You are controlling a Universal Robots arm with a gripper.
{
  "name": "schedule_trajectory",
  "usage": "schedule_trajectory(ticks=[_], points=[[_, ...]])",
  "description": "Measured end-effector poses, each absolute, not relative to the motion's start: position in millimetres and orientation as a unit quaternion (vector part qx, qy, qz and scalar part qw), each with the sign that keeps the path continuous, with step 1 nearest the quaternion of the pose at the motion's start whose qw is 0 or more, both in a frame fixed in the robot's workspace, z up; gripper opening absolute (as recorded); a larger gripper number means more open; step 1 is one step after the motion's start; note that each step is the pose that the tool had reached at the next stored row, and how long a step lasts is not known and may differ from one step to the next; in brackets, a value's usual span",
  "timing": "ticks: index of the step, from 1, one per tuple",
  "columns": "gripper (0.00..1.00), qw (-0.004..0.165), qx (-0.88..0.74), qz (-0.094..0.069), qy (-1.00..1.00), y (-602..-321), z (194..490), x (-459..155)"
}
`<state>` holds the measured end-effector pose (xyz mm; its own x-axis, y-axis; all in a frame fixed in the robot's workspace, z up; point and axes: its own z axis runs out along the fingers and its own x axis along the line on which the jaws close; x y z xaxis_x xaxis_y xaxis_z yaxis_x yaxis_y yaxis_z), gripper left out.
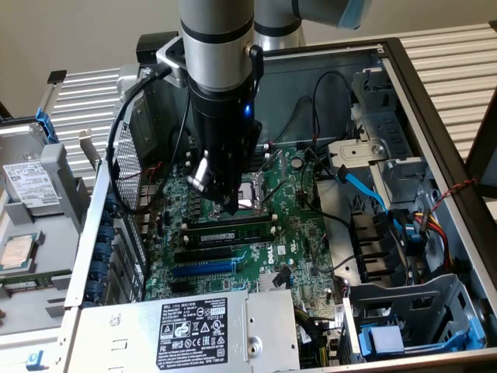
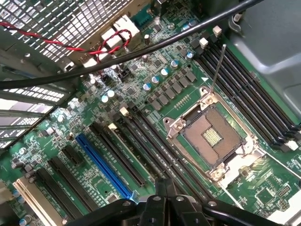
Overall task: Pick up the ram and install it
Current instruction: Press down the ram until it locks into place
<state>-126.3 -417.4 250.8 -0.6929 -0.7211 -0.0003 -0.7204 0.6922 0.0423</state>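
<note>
**One arm, fingers shut, poised over the memory slots**

One silver-and-black arm comes straight down into the open computer case [image 1: 444,132]. Its wrist is vertical and the gripper [image 1: 227,203] points at the motherboard [image 1: 304,250]. The tip hangs just beside the open CPU socket [image 1: 250,194], on the socket's side toward the exterior view's left. The fingers are pressed together. Seen from the wrist, the gripper [image 2: 162,188] is a narrow dark wedge with no gap, and I see nothing clamped in it.

The ram [image 1: 231,231] sits just in front of the gripper tip in the exterior view. It is a thin green stick with dark chips, standing on edge among the long black slots. Its long axis runs across that view from left to right, parallel to the blue expansion slot [image 1: 203,269] nearer the camera. Whether it is pushed fully home cannot be told.

The exterior view gives the arm's whole posture, the grey power supply [image 1: 194,326] with its black label, and the drive cages on that view's right. The wrist view looks straight down on the board. It shows the bare contacts of the CPU socket [image 2: 214,136] with its thin lever [image 2: 217,68] raised, a bank of memory slots [image 2: 155,146] directly under the fingers, and a second bank [image 2: 249,94] beyond the socket. It also shows the blue expansion slot [image 2: 103,165], a thick black cable [image 2: 141,54] crossing overhead, and a twisted red wire [image 2: 47,40]. From that angle the stick cannot be picked out among the slots.
</note>
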Motion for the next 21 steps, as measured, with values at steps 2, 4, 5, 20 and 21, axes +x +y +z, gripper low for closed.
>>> schedule_trajectory(ticks=[2, 4, 5, 20, 21], points=[[0.11, 0.008, 0.38, -0.02, -0.925, -417.4, 250.7, -126.3], [0.11, 0.008, 0.366, -0.02, -0.93, -417.4, 250.8, -126.3], [0.11, 0.007, 0.359, -0.02, -0.933, -417.4, 250.7, -126.3], [0.11, 0.007, 0.271, -0.018, -0.963, -417.4, 250.8, -126.3], [0.11, 0.008, 0.265, -0.017, -0.964, -417.4, 250.7, -126.3]])
